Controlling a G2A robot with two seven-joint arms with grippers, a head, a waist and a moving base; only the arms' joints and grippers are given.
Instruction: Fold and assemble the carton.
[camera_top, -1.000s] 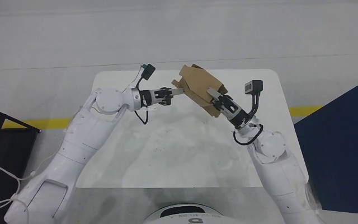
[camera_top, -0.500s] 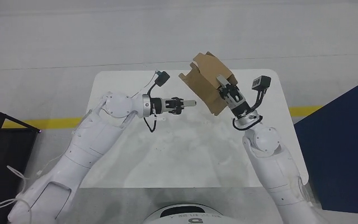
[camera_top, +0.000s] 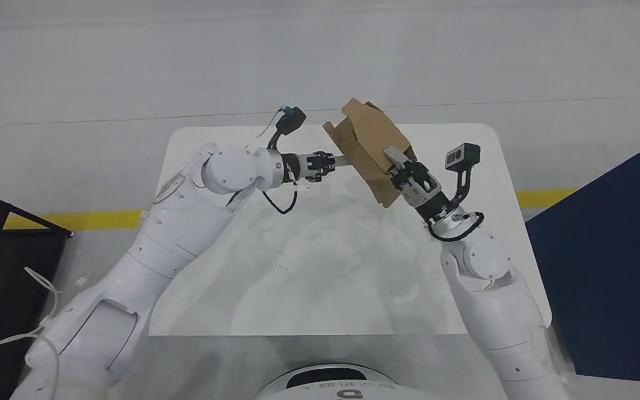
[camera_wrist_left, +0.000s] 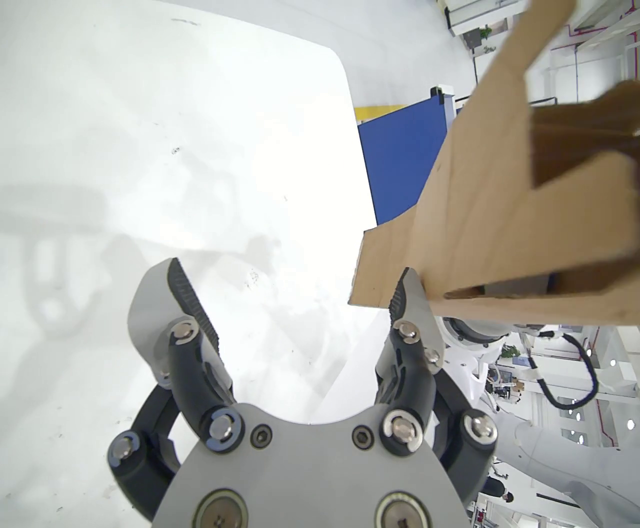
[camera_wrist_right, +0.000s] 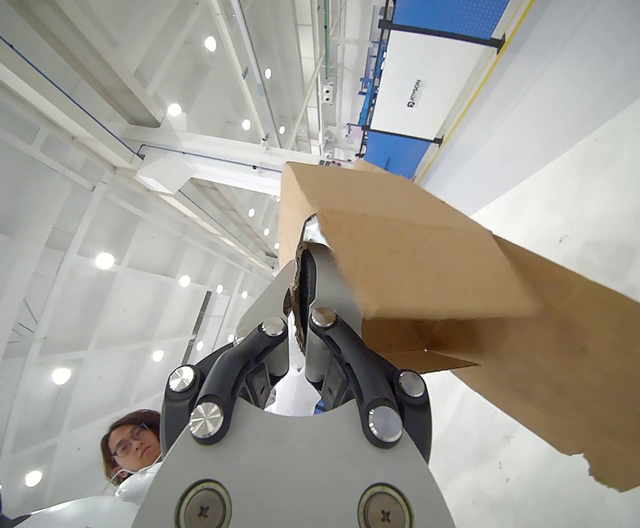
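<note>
Carton (camera_top: 372, 145) of plain brown corrugated cardboard is hanging tilted in the air over the far right part of the white desk (camera_top: 300, 270), only partly opened out, with its flaps sticking loose at both ends. The right tool (camera_wrist_right: 306, 250) is clamping one side wall, its fingers pressed together on a ragged, torn edge of the cardboard. The left tool (camera_wrist_left: 290, 270) is sitting at the carton's opposite end with its fingers spread wide apart and gripping nothing. One fingertip is lying right at the edge of a low flap, and whether it is touching is hard to tell.

From above, the carton is sitting close to the desk's far edge between the two tools, and the broad desk surface is stretching away from it toward the robot. A blue partition (camera_top: 600, 270) is standing well apart beyond the desk's right side.

The left wrist view is showing notched flap ends and a narrow slot between the layers. The right wrist view is showing the carton's folded corner and an inner flap hanging open
</note>
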